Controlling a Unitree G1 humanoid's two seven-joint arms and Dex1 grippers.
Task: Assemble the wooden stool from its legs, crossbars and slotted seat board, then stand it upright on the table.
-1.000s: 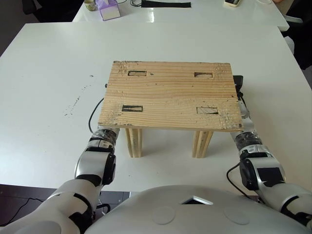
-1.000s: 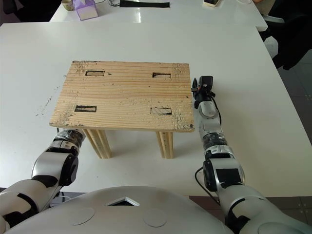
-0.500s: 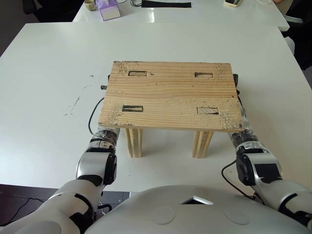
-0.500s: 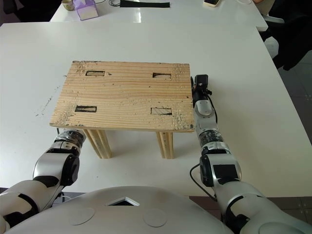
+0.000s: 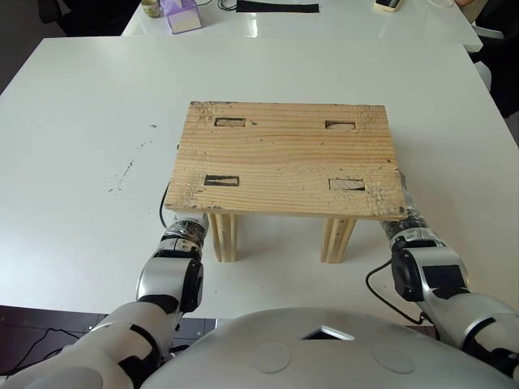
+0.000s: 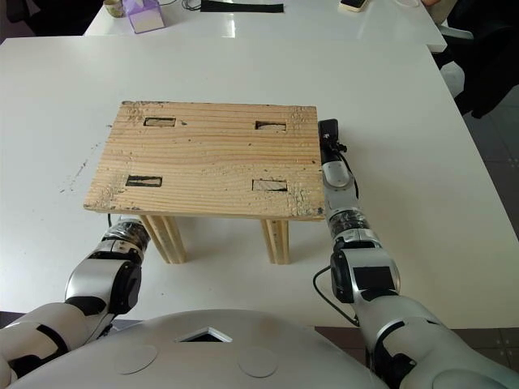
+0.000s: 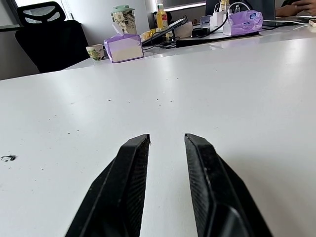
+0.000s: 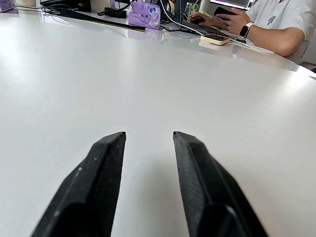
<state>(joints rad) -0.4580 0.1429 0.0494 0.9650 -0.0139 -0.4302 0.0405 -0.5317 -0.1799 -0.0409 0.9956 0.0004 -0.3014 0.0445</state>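
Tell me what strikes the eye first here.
The wooden stool stands upright in the middle of the white table, four dark slots showing in its seat. The right gripper rests open beside the stool's right edge; the left gripper, open too, sits low over the tabletop.

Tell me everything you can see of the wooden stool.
The stool stands upright on the white table. Its seat board is pale, grainy wood, rough at the corners, with four rectangular slots. Two front legs, each of paired slats, show beneath; the back ones are hidden. The right gripper lies beside its right edge; contact cannot be told.
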